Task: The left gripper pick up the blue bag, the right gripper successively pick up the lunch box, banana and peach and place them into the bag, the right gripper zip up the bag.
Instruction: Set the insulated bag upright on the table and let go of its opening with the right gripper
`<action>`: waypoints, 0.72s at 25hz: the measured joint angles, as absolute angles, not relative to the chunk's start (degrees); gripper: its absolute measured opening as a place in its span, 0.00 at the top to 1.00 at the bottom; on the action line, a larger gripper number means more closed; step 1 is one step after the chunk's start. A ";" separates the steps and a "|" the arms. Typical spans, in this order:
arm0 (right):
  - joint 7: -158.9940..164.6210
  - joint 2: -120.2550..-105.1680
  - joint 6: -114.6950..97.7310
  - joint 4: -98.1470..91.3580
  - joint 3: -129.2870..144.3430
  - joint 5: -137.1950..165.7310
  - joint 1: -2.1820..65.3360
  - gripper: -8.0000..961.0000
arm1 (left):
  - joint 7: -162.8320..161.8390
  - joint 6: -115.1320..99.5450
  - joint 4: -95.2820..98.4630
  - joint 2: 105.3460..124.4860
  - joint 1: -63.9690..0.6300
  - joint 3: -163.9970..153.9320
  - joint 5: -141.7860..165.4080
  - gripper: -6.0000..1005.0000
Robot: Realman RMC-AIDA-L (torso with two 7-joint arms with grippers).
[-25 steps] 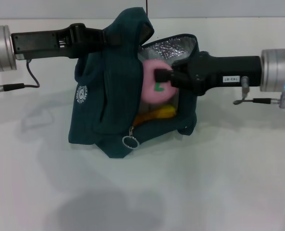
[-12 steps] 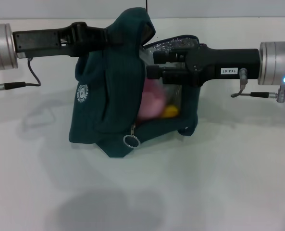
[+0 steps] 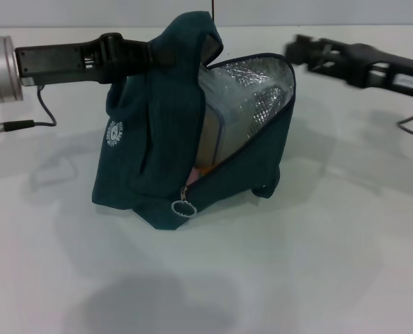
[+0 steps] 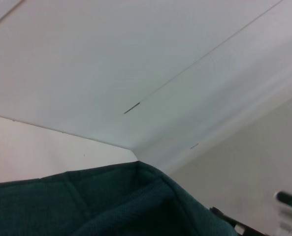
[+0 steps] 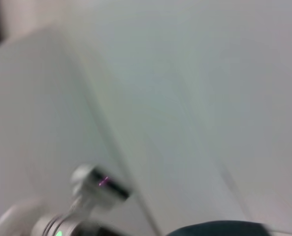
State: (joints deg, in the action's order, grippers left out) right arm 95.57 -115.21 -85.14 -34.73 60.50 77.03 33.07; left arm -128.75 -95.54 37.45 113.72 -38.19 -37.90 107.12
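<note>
- while the left gripper [image 3: 161, 56] stays clamped on the top fabric of the blue bag [image 3: 150, 132], the bag stands on the white table [image 3: 317, 264], mouth open toward 3 o'clock, silver lining [image 3: 251, 90] exposed.
- lunch box [image 3: 216, 136] upright inside the bag; a sliver of orange and pink low in the opening, too small to identify.
- zipper ring [image 3: 182, 208] hangs at 6 o'clock of the opening.
- right gripper [image 3: 300, 50] clear of the bag at 2 o'clock, blurred; its jaws are opening.

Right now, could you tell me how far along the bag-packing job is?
Packing looks done: the lunch box stands inside the blue bag, the fruit mostly hidden. The left end effector holds the bag's top; the right end effector is outside, empty. The zipper pull sits low, so zipping is left.
</note>
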 joint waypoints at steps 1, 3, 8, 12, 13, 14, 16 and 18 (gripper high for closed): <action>98.36 -115.21 -85.41 -34.51 58.76 76.93 31.35 0.29 | -128.75 -95.54 37.45 113.72 -38.19 -37.90 107.12 0.96; 103.03 -115.16 -86.14 -33.14 56.27 76.77 28.42 0.29 | -128.76 -95.57 37.45 113.73 -38.21 -37.89 107.11 0.96; 109.50 -115.10 -87.54 -24.24 54.98 76.01 25.86 0.29 | -128.69 -95.55 37.44 114.02 -38.24 -38.00 107.11 0.96; 111.34 -115.25 -86.88 -17.22 55.39 76.30 28.66 0.29 | -128.61 -95.54 37.44 114.28 -38.39 -38.06 107.11 0.96; 111.42 -115.30 -86.55 -16.40 55.50 76.32 29.40 0.29 | -128.60 -95.54 37.44 114.32 -38.45 -38.10 107.11 0.96; 111.51 -115.34 -85.96 -15.44 55.75 76.38 30.57 0.29 | -128.59 -95.54 37.44 114.36 -38.52 -38.15 107.12 0.96; 112.17 -115.44 -84.16 -14.36 57.10 76.57 32.72 0.30 | -128.59 -95.53 37.44 114.41 -38.60 -38.18 107.13 0.96; 112.67 -115.52 -82.65 -13.90 58.51 76.66 33.98 0.30 | -128.59 -95.53 37.44 114.46 -38.63 -38.20 107.13 0.96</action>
State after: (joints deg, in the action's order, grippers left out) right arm 112.67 -115.52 -82.65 -13.90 58.51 76.66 33.98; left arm -128.59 -95.53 37.44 114.46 -38.63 -38.20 107.13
